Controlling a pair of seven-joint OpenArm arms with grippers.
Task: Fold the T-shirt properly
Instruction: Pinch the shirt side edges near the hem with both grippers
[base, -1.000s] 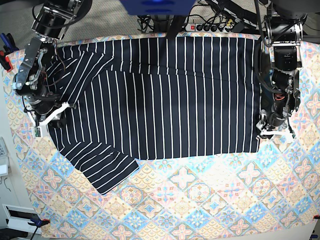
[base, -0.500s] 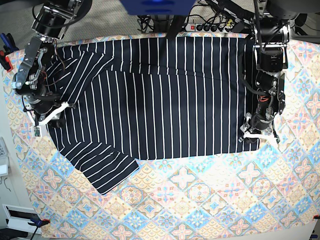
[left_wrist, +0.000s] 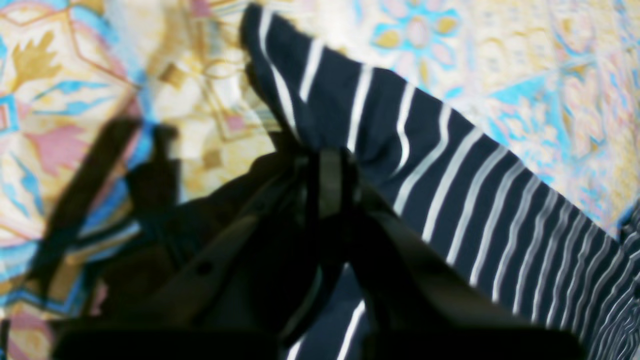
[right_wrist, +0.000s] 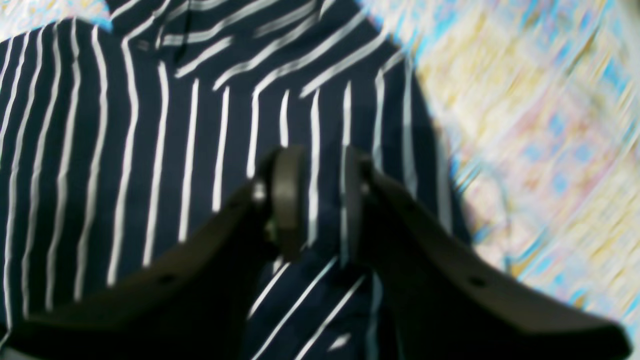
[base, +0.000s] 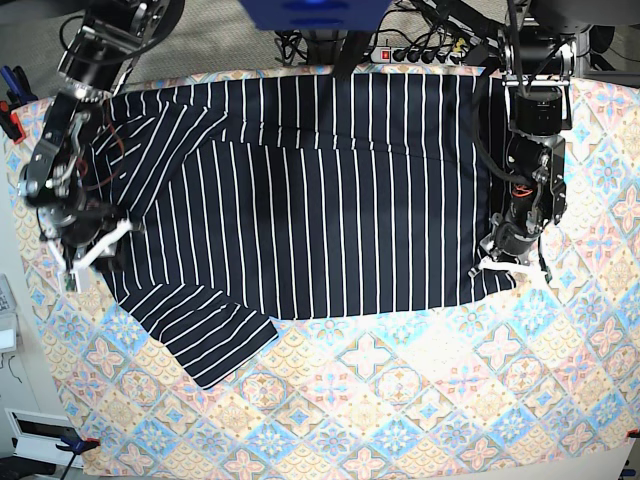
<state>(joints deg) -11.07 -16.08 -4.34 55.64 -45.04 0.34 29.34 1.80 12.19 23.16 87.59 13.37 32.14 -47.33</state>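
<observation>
The dark pinstriped T-shirt (base: 320, 190) lies spread flat across the near half of the table, one sleeve (base: 205, 335) pointing toward the far right. My left gripper (base: 508, 266) is at the shirt's left hem corner. In the left wrist view this gripper (left_wrist: 327, 175) is shut on the T-shirt (left_wrist: 450, 170), and the pinched corner stands up off the cloth below. My right gripper (base: 88, 255) is at the shirt's right edge by the sleeve. In the right wrist view its fingers (right_wrist: 320, 200) stand apart over the striped fabric (right_wrist: 150, 150), which shows in the gap.
A pastel tile-patterned tablecloth (base: 400, 400) covers the table and lies bare along the far half. A power strip (base: 420, 52) and cables sit beyond the near edge. Red and blue tools (base: 10, 100) lie off the right edge.
My left arm moved in from beside the left hem onto its corner and shut on it, drawing that edge slightly inward. My right gripper shifted a little away and to the right and its jaws widened.
</observation>
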